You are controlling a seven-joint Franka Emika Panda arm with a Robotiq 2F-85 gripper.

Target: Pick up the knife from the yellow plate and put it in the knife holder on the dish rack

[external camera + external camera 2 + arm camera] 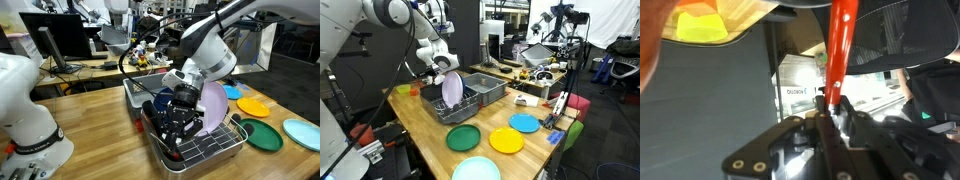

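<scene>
Now, gripper [826, 112]: narrow, its fingers clamped on the lower end of the knife in the wrist view.
knife [841, 45]: orange-red and thin, standing straight out from between the fingers; off the yellow plate, above the dish rack.
dish rack [225, 143]: silver wire on a dark tray, with the gripper hanging over one end.
knife holder [157, 106]: dark rounded cup at that end of the rack, just beside the gripper; contact with the knife cannot be told.
pale plate [213, 108]: upright in a rack slot.
yellow plate [252, 106]: flat on the table near the rack.
dark green plate [264, 135]: 1, just beside the rack.
light blue plate [301, 132]: 1, farther from the rack.
grey bin [140, 88]: against the rack's far side.
</scene>
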